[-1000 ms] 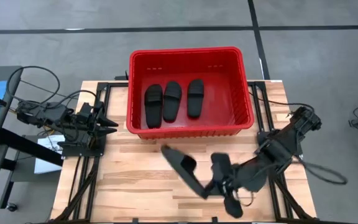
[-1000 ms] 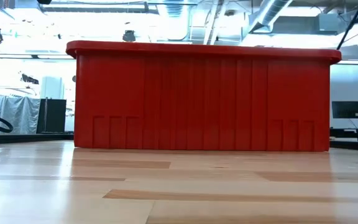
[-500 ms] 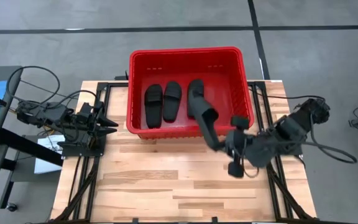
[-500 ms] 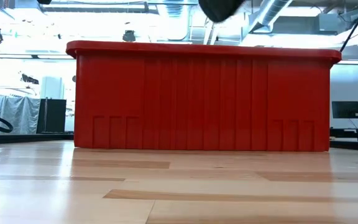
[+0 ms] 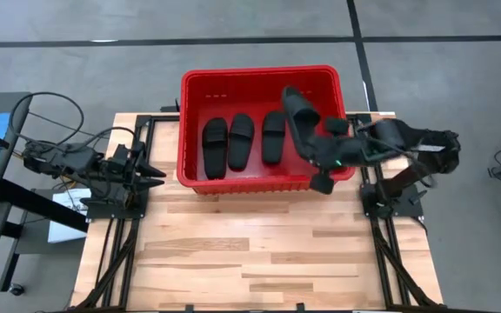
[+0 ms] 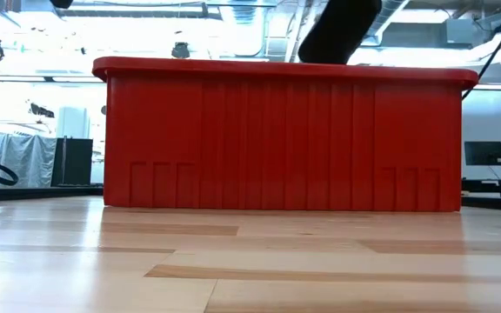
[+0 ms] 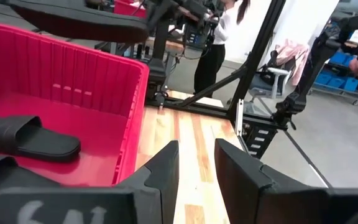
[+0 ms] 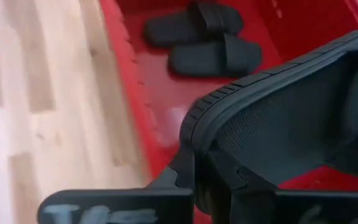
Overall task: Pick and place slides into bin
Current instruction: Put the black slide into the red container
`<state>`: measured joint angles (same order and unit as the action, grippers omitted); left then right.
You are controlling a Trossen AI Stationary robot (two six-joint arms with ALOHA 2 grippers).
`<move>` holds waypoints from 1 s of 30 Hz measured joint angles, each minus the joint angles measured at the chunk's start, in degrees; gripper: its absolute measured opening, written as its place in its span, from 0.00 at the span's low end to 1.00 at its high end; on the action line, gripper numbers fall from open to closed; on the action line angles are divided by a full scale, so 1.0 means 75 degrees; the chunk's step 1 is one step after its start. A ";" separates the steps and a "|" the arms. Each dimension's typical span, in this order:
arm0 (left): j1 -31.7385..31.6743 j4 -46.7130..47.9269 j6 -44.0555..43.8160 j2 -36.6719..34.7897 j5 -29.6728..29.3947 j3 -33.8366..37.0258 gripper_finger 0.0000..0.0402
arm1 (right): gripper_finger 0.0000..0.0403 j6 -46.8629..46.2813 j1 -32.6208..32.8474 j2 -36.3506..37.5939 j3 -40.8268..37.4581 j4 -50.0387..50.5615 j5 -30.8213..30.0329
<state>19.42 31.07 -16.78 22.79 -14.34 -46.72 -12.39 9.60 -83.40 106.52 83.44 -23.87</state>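
Three slides (image 5: 242, 140) already lie side by side on the floor of the bin (image 5: 259, 75), toward its left and middle. We see the fourth slide (image 5: 298, 114) clamped in the right end effector (image 5: 317, 149), jaws closed tight on its edge, held in the air over the right part of the bin and not yet released. No slides show on the tabletop (image 5: 233, 252). We judge the task nearly finished: only lowering and letting go of this last one is left. The left end effector (image 5: 152, 173) waits beside the bin's left wall, fingers partly apart and holding nothing.
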 joint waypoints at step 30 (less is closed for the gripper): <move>0.0000 0.0352 0.0356 -0.0003 -0.1383 0.0000 0.23 | 0.00 0.4253 -0.4448 -0.2653 0.0000 0.0179 0.1803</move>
<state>19.42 33.71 -14.11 22.76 -24.71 -46.72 19.51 -23.76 -103.30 106.52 84.79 -10.35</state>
